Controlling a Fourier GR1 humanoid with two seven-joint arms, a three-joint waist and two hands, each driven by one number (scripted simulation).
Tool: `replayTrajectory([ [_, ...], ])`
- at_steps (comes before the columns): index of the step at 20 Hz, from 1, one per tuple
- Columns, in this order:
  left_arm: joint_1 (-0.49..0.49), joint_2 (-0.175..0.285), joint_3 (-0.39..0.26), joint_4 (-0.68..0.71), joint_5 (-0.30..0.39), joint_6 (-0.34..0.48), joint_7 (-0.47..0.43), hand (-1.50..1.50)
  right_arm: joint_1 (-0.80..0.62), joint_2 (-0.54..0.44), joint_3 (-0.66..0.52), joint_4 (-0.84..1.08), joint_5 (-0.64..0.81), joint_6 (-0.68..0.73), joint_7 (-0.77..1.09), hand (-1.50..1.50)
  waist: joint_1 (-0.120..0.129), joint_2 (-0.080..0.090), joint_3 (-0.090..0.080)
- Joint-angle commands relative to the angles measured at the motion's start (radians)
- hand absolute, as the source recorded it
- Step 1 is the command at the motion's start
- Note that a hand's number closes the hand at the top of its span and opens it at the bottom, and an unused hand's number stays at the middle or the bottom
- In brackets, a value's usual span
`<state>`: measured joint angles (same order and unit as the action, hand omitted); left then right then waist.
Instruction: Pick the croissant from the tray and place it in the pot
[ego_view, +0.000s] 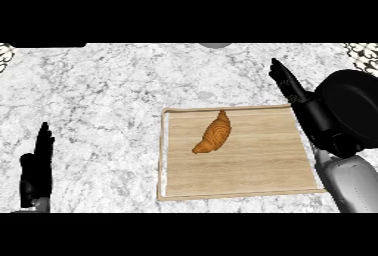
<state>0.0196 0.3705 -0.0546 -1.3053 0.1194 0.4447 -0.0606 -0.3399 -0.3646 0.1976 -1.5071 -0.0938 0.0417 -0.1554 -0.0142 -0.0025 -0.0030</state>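
Observation:
A golden-brown croissant (213, 133) lies on the wooden tray (251, 170), in its upper left part. The black pot (353, 102) sits at the right edge of the view, partly behind my right arm. My right hand (291, 89) is open with straight fingers pointing away, above the tray's upper right corner and to the right of the croissant, not touching it. My left hand (37, 165) rests open at the lower left, fingers up, far from the tray.
The tray lies on a white and grey marble counter (103, 100). A grey round object (216, 45) shows at the top edge. Patterned corners (6, 52) appear at the top left and top right.

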Motion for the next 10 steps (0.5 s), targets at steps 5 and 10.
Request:
replayTrajectory([
  [5, -0.220, -0.026, -0.010, -0.172, 0.082, -0.122, -0.019, 0.00, -0.182, -0.103, -0.145, 0.047, -0.249, 0.214, 0.211, 1.50, 0.010, 0.001, 0.002],
  [10, -0.250, -0.040, -0.009, -0.205, 0.157, -0.199, 0.003, 0.00, -0.111, -0.290, -0.100, 0.108, 0.148, 0.052, 0.196, -1.50, 0.006, 0.003, 0.002],
])
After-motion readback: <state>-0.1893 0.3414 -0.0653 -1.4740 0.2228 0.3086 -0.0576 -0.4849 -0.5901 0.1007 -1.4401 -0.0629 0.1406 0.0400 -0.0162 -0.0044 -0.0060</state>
